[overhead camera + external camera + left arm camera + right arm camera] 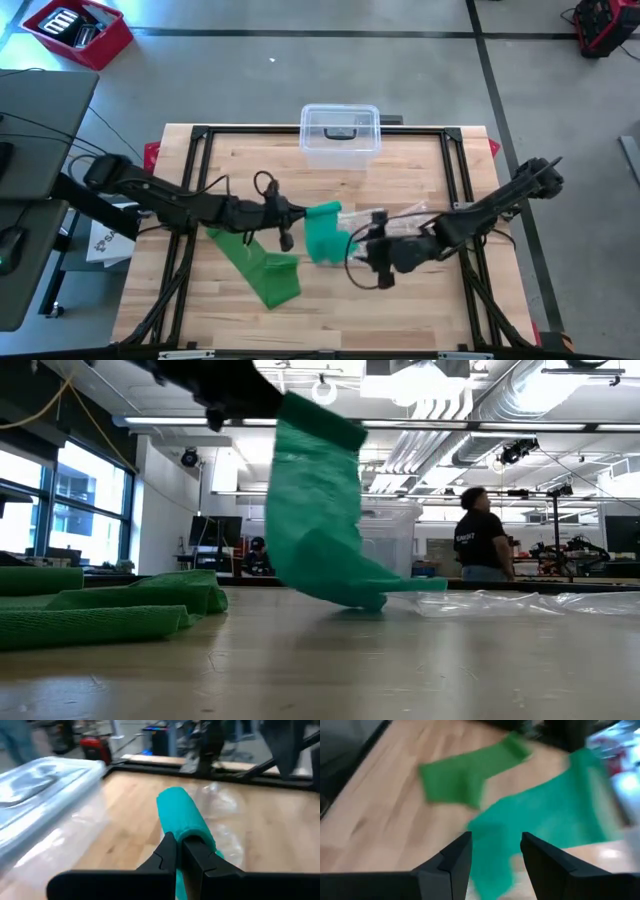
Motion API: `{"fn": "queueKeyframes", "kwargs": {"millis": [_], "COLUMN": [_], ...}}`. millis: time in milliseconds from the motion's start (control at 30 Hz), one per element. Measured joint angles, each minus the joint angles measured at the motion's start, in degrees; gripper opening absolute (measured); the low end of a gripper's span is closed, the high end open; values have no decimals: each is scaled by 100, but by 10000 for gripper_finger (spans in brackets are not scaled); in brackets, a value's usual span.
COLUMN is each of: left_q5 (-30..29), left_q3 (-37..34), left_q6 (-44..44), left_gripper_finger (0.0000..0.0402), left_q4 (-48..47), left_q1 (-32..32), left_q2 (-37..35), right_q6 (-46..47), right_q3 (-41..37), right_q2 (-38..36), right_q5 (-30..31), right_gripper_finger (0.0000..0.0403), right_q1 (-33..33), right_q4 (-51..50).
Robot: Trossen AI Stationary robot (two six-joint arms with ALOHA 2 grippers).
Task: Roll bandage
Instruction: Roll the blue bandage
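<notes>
Low view: wooden table [330, 660], person [482, 535] behind.

a clear lidded box [340, 133] is sitting at the table's [420, 310] far edge. a red bin [77, 30] is lying on the floor beyond, and a person [483, 538] is standing in the room.

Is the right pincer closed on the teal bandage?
No, the right pincer stands open, and the teal bandage lies beyond it.

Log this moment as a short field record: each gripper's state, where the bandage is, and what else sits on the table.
left gripper: shut on the teal-green stretch bandage, holding it up off the wooden table
right gripper: open, beside the bandage, holding nothing
bandage: hangs from the left gripper, lower end on the table
other cloth: darker green folded strip lying flat
container: clear lidded plastic box at the far edge
</notes>
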Motion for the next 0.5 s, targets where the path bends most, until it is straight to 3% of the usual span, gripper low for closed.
{"fn": "queueKeyframes", "kwargs": {"millis": [200, 400, 500], "left_q5": [-516, -640, -742], "left_q3": [0, 0, 0], "left_q6": [-341, -571, -598], "left_gripper_finger": [0, 1, 1], "left_q4": [-695, -1064, -1134], "left_q1": [-117, -118, -118], "left_q2": [-88, -88, -88], "right_q6": [-413, -868, -1354], "right_q3": [-837, -639, -458], "right_q2": [898, 1812, 2186], "right_q5": [-799, -2346, -2556], "right_gripper_finger": [162, 162, 162], "right_q1": [-783, -1478, -1549], "right_q4": [1222, 1320, 1318]}}
